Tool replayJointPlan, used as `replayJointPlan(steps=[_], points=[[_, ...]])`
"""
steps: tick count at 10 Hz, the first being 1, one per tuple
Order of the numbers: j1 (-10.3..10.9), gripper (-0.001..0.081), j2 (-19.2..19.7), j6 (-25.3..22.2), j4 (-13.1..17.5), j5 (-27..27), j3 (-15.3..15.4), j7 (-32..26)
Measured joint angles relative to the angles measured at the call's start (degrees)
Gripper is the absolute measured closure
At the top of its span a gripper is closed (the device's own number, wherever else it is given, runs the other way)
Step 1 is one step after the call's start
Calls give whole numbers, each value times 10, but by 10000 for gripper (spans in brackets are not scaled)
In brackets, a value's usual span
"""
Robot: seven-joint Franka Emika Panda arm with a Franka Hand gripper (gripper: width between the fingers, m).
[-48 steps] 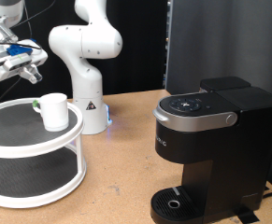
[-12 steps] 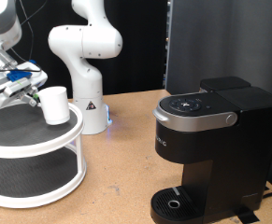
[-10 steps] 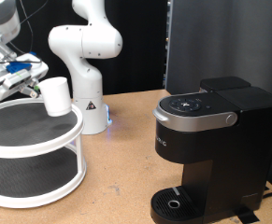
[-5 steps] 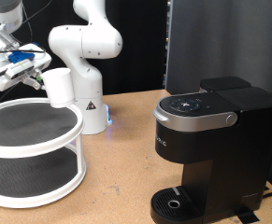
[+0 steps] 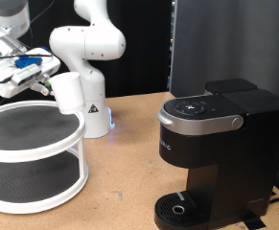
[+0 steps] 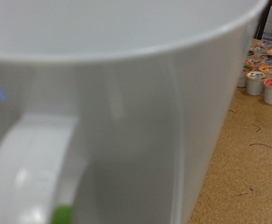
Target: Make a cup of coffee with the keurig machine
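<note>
The cup (image 5: 68, 94), a plain white mug, hangs in the air above the round two-tier stand (image 5: 34, 153) at the exterior view's left. My gripper (image 5: 43, 82) is shut on its handle side and holds it tilted. In the wrist view the cup (image 6: 126, 103) fills the picture, with its handle (image 6: 33, 177) close to the camera and a bit of green at its foot. The keurig machine (image 5: 216, 153), boxy and black with a silver-rimmed lid that is closed, stands at the exterior view's right, its round drip base (image 5: 182, 209) bare.
The white robot arm base (image 5: 89, 57) stands behind the stand. A grey panel (image 5: 230, 43) rises behind the machine. Several small coffee pods (image 6: 264, 70) sit on the wooden table in the wrist view.
My gripper closed on the cup on the stand's top tier, lifted it off and carried it up and toward the exterior view's right. The top tier is now bare.
</note>
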Motion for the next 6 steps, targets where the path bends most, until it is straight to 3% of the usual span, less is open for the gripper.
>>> replayJointPlan(steps=[6], points=[[90, 736, 33, 111, -8, 131, 86, 0]])
